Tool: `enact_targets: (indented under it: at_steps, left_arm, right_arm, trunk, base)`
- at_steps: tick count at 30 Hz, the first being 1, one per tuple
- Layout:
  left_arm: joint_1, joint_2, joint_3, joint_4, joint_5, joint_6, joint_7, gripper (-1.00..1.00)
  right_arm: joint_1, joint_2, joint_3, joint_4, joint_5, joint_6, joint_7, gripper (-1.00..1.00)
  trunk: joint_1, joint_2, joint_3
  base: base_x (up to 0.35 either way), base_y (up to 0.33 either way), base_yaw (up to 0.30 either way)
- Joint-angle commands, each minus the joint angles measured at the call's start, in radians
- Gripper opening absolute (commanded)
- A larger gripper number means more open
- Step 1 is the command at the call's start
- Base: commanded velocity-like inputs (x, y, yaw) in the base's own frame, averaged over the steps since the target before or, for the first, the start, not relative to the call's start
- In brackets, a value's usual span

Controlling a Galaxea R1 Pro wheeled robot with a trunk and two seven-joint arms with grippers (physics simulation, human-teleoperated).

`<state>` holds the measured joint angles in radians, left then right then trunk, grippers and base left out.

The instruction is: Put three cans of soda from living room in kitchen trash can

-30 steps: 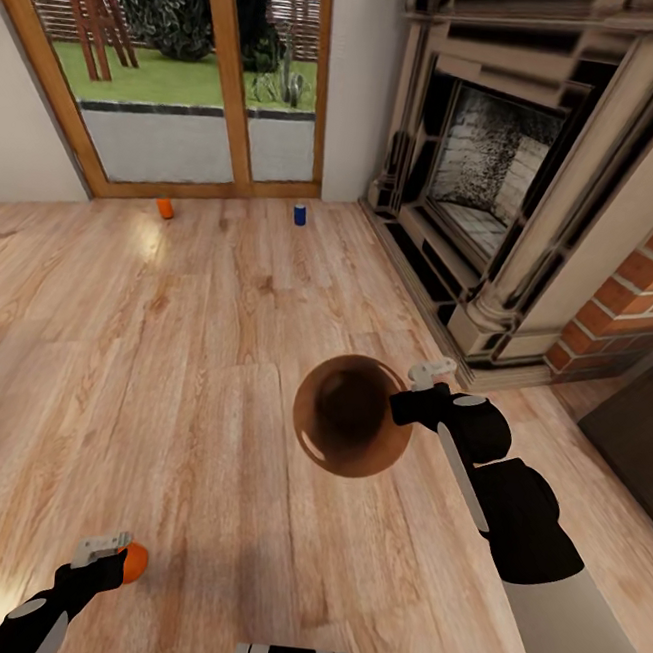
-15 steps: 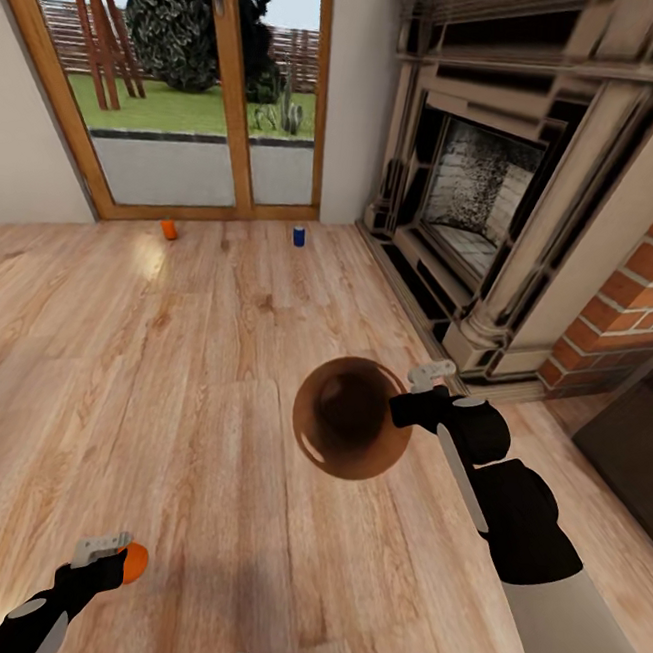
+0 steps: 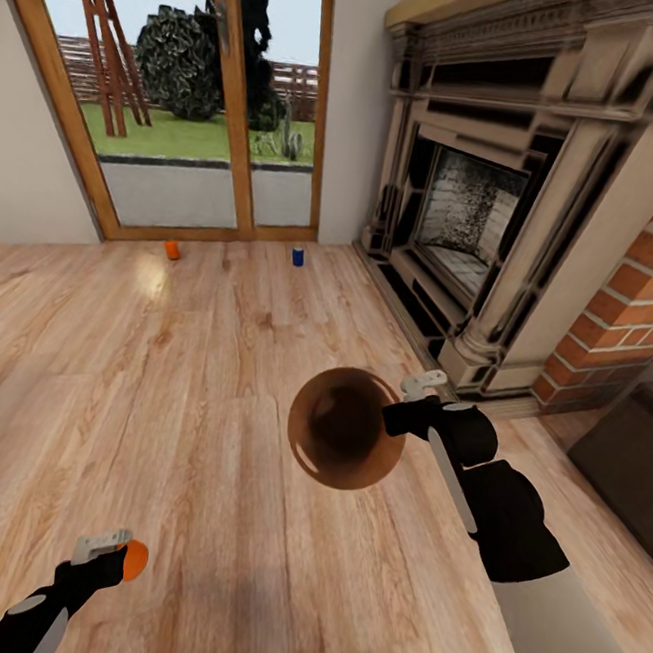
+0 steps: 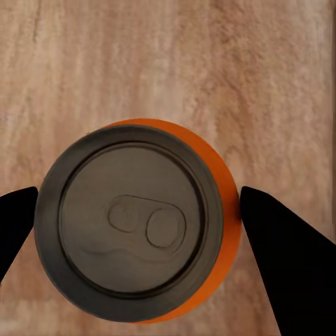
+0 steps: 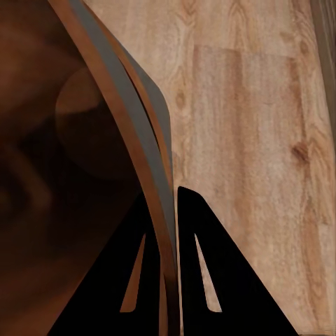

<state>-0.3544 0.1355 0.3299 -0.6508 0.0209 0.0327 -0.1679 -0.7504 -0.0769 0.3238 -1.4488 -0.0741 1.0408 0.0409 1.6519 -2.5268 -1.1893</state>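
The left gripper (image 4: 136, 217) has its jaws closed on an orange can (image 4: 133, 220): the left wrist view looks straight down on the can's grey lid with a dark finger pressed to each side, so the can's long axis runs along the jaws, pointing at the wood floor (image 3: 211, 375) below. In the head view this left gripper (image 3: 107, 550) sits low at the robot's left with the orange can (image 3: 133, 560) at its tip.

The right gripper (image 5: 173, 210) has its jaws nearly shut, pinching the thin rim of the trash can (image 5: 77, 175) between the two fingers. In the head view the right gripper (image 3: 409, 401) holds the trash can (image 3: 345, 441) out in front of the trunk, mouth tilted up toward the camera, its tan-brown inside showing nothing that I can make out.

The held can lies to the left of the bucket and well apart from it; the likely next move is to bring the left arm across so the can hangs over the open mouth.

Count: three cans, one in the left jaws and two standing upright on the floor far ahead by the glass doors (image 3: 189, 101), a second orange can (image 3: 172, 250) and a blue can (image 3: 298, 256). One trash can. The fireplace (image 3: 480, 202) stands to the right.
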Motion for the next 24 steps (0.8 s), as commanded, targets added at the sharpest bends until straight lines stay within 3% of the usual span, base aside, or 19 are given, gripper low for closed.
enact_targets:
  at_steps: [1, 8, 19, 24]
  left_arm:
    - [0.000, 0.000, 0.000, -0.002, 0.000, 0.006, 0.001, -1.00]
    - [-0.002, 0.000, 0.000, -0.029, 0.005, 0.037, 0.001, -1.00]
    - [0.000, -0.001, 0.000, -0.208, 0.009, 0.168, 0.002, -1.00]
    - [0.002, -0.001, 0.001, -0.338, 0.011, 0.249, 0.002, -1.00]
  right_arm:
    - [0.000, 0.003, -0.001, 0.010, 0.001, -0.002, 0.004, -1.00]
    - [0.001, 0.010, 0.000, 0.042, 0.001, -0.005, 0.004, -1.00]
    - [0.028, 0.010, -0.001, 0.048, 0.002, -0.007, 0.002, -1.00]
    - [0.037, 0.010, -0.002, 0.053, 0.001, -0.009, 0.002, -1.00]
  trunk:
    - [-0.001, 0.000, 0.004]
    - [-0.004, 0.002, 0.031]
    - [-0.009, 0.004, 0.074]
    - [-0.011, 0.006, 0.093]
  base:
    - [0.000, 0.000, 0.000]
    - [0.000, 0.000, 0.000]
    - [0.000, 0.000, 0.000]
    - [0.000, 0.000, 0.000]
